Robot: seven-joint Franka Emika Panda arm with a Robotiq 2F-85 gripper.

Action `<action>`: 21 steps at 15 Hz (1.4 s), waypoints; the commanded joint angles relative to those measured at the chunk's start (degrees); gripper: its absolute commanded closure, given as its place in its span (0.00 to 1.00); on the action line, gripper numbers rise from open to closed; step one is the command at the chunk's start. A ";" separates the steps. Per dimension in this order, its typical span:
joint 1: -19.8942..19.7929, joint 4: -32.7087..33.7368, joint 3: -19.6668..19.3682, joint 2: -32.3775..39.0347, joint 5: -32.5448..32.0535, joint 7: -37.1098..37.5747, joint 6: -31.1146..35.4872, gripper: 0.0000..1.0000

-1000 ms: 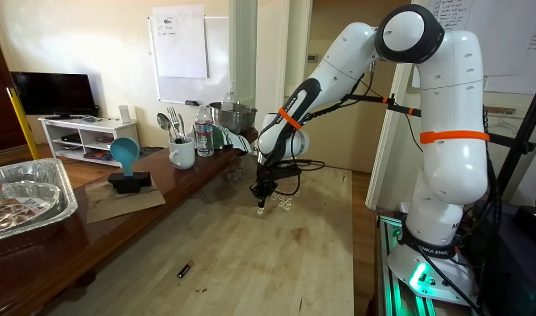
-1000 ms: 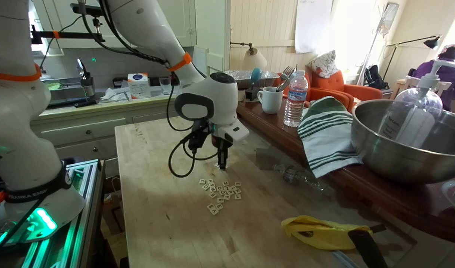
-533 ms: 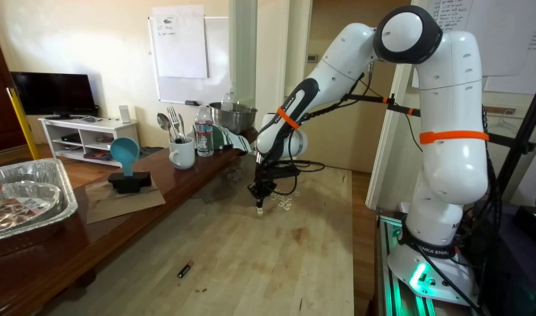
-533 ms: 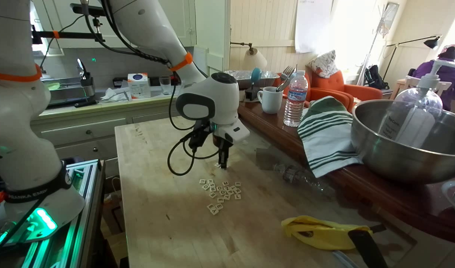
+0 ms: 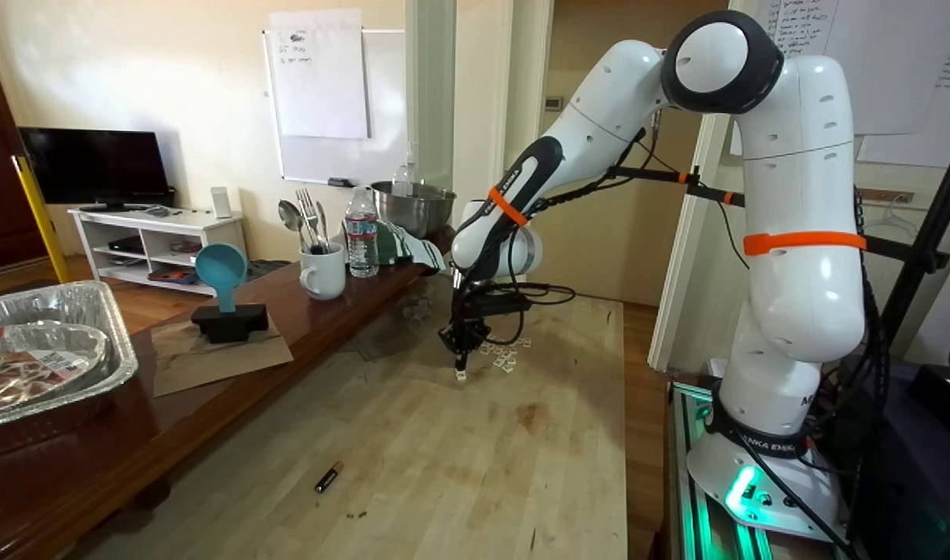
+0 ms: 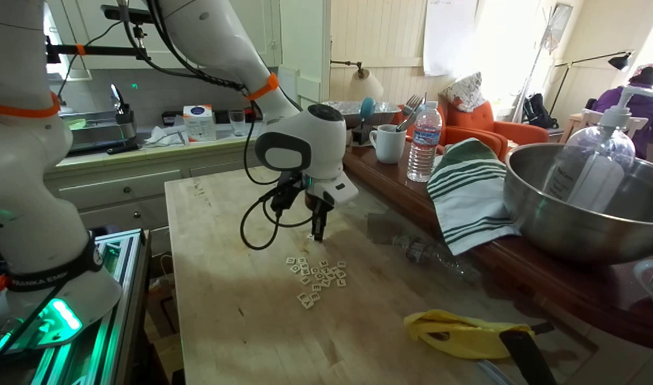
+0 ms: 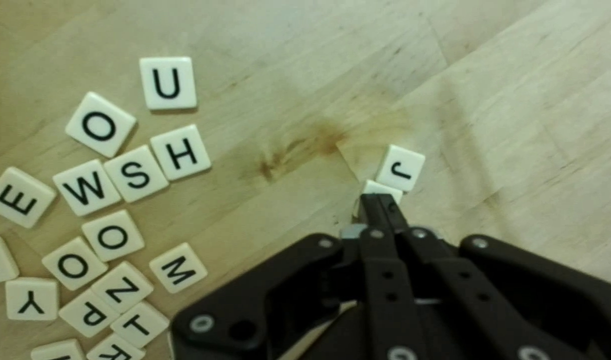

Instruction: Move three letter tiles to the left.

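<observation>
The letter tiles are small, cream and square. Most lie face up in a loose cluster, seen in both exterior views and at the left of the wrist view. Apart from the cluster, a J tile touches another tile that is mostly hidden under my fingertips. A pale edge beside the fingertips may be a third tile. My gripper has its fingers pressed together with no tile visible between them. It points down at these separate tiles, low over the table, in both exterior views.
On the wooden table are a yellow object, a clear plastic bottle lying down and a battery. A raised brown counter edge with a mug, water bottle and metal bowl runs alongside.
My gripper has shifted only slightly, its fingertips staying beside the separate tiles. The arm has moved a little with it. The cluster has not moved.
</observation>
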 commanded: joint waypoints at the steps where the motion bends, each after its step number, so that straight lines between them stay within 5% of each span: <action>1: 0.77 0.82 -0.53 1.30 1.57 0.80 -1.73 1.00; 12: 0.86 -0.28 -0.77 -2.55 2.57 0.73 1.39 1.00; 21: -0.05 -2.30 -1.86 -5.95 -5.30 -15.50 -2.65 1.00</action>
